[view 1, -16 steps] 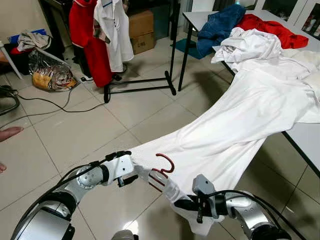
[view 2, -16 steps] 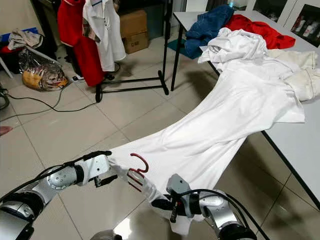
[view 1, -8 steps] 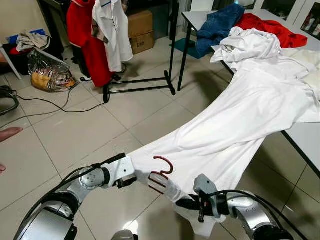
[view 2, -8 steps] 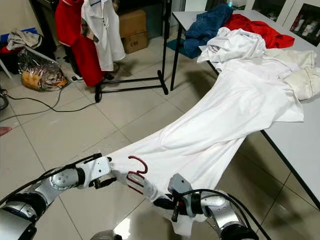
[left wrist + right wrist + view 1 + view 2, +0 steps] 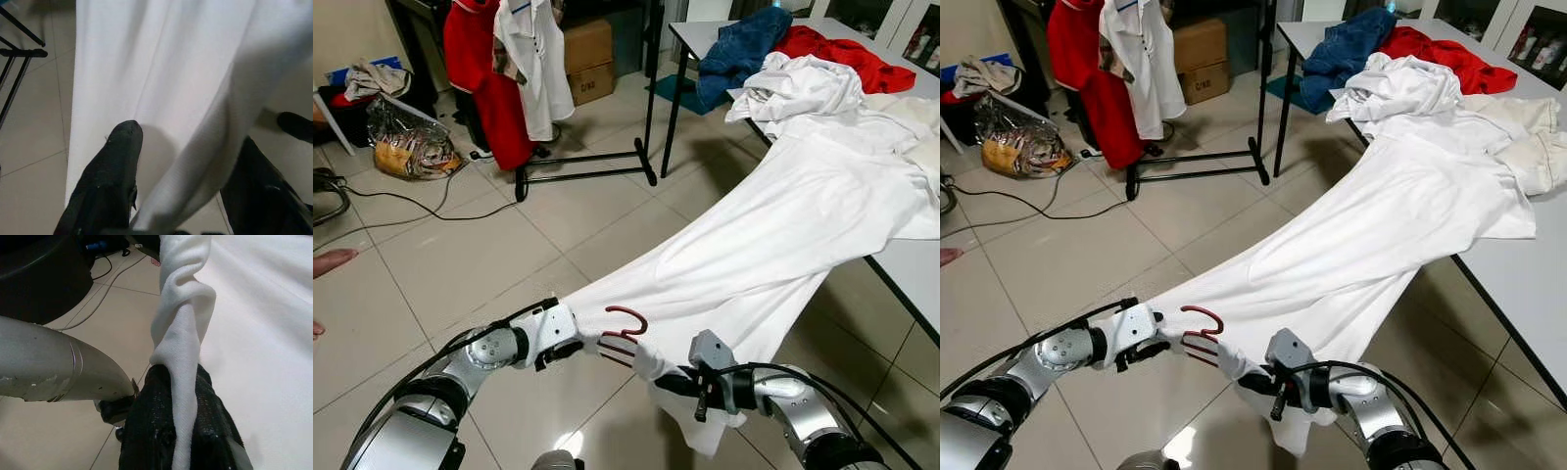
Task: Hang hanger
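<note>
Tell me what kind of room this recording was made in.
Probably a utility or laundry room in a home: a black metal garment rack holding shirts, a white table piled with clothes, a brown cardboard box on a glossy beige tiled floor.

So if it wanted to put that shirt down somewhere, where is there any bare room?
Bare floor tiles lie between the clothes rack and the grippers. The near table edge below the white garment is bare too. The far end is crowded with the blue jeans, red cloth and crumpled white clothes.
</note>
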Tool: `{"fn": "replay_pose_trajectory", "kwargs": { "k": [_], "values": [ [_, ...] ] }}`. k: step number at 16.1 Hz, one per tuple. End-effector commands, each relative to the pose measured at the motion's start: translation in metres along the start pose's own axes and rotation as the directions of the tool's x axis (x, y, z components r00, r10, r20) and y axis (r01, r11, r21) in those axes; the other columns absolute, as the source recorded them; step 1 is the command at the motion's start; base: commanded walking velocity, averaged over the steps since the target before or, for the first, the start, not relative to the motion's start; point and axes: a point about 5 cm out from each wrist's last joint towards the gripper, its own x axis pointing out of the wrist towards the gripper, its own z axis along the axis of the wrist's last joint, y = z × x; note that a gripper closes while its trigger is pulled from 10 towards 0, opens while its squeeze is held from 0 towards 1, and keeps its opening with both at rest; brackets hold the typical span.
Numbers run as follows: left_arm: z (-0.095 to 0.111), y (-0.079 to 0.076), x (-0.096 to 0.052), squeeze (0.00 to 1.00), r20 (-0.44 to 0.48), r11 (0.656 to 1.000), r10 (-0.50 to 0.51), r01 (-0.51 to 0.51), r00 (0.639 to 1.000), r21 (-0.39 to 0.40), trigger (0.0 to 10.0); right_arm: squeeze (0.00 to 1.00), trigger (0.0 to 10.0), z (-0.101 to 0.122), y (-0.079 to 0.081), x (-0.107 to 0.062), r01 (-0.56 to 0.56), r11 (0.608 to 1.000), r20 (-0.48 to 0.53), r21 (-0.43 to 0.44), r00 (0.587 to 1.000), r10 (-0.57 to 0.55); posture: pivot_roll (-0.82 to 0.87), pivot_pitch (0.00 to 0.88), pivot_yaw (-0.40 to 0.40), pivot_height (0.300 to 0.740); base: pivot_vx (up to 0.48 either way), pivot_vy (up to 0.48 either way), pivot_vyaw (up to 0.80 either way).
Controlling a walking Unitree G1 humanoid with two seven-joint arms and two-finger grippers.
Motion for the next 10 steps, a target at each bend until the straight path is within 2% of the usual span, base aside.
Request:
{"fn": "replay_pose_trajectory", "kwargs": {
  "k": [1,3,5,10],
  "values": [
    [-0.001,-0.009,0.003,0.00,0.020,0.999,-0.032,0.033,0.999,-0.035,0.0,0.00,10.0,0.016,-0.010,0.000,0.053,0.998,0.068,-0.043,0.996,-0.050,0.12,0.000,0.019,0.740,0.000,0.000,0.00],
    [0.001,-0.015,0.006,0.00,0.043,0.996,-0.059,0.062,0.997,-0.069,0.0,0.00,10.0,0.017,-0.013,-0.001,0.088,0.995,0.075,-0.045,0.994,-0.084,0.12,0.000,0.019,0.740,0.000,0.000,0.00],
    [0.001,-0.028,0.011,0.00,0.061,0.985,-0.122,0.128,0.991,-0.119,0.0,0.00,10.0,0.018,-0.014,-0.001,0.111,0.993,0.083,-0.049,0.991,-0.106,0.12,0.000,0.021,0.740,0.000,0.000,0.00],
    [0.000,-0.042,0.015,0.00,0.079,0.960,-0.193,0.205,0.978,-0.191,0.0,0.00,10.0,0.019,-0.015,-0.002,0.131,0.990,0.092,-0.051,0.988,-0.126,0.12,0.000,0.023,0.740,0.000,0.000,0.00]
  ]
}}
